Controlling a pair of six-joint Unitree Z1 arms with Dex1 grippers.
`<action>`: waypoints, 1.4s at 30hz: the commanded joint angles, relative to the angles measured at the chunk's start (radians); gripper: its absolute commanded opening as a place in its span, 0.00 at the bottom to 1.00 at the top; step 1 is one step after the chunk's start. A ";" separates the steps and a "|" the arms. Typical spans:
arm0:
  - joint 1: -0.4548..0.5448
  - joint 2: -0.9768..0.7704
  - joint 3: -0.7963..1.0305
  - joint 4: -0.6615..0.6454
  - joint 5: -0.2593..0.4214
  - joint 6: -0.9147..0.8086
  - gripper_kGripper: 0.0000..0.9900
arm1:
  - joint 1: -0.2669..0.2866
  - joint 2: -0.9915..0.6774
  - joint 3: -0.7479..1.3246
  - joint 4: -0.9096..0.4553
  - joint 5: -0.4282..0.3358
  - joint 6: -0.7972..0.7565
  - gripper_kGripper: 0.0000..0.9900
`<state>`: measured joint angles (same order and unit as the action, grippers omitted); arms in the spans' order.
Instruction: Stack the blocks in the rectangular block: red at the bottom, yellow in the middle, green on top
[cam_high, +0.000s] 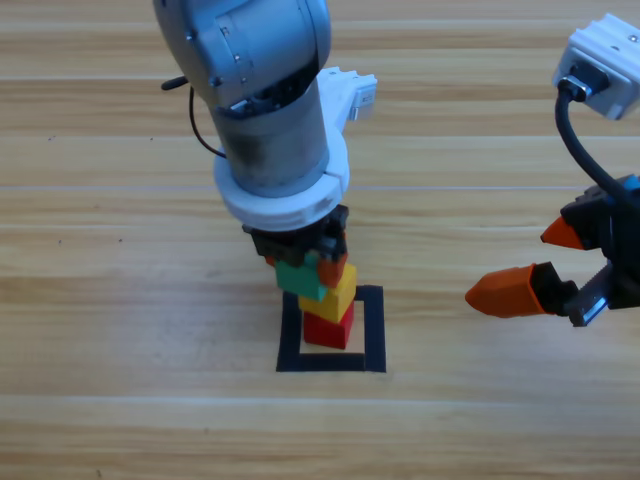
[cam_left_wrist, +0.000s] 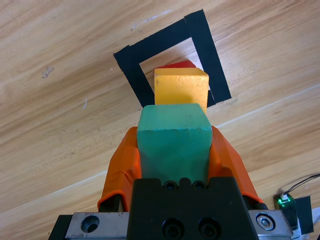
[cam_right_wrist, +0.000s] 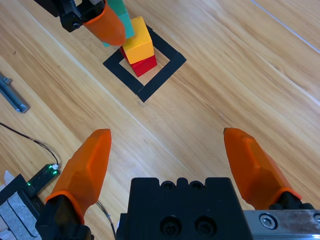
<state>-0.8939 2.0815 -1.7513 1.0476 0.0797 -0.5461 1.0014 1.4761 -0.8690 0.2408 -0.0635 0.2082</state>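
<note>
Left gripper (cam_high: 305, 262) clamped on green (cam_high: 300, 279), poised above yellow (cam_high: 335, 297), which sits on red (cam_high: 330, 327) inside the tape outline (cam_high: 373, 330). Right gripper (cam_high: 540, 265) open, well apart. Green looks offset; square it over yellow before release.

Matte cubes (cam_left_wrist: 173, 135), grained wooden table (cam_high: 120, 300)

left gripper (cam_high: 308, 262) is holding green block (cam_high: 302, 278) over yellow block (cam_high: 334, 299) | yellow is sitting on red block (cam_high: 330, 328) | right gripper (cam_high: 545, 262) is waiting open at right edge
</note>
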 joint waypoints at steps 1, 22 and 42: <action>-0.023 0.011 -0.010 -0.011 0.018 -0.003 0.04 | -0.017 0.041 -0.001 0.014 0.002 -0.004 1.00; -0.033 0.028 -0.045 -0.011 0.026 -0.005 0.04 | -0.017 0.041 -0.001 0.014 0.002 -0.006 1.00; -0.042 0.081 -0.051 -0.017 0.045 -0.012 0.04 | -0.017 0.041 0.001 0.014 0.005 -0.006 1.00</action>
<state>-0.9078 2.1062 -1.8040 1.0451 0.1129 -0.5476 1.0014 1.4761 -0.8690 0.2409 -0.0635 0.2064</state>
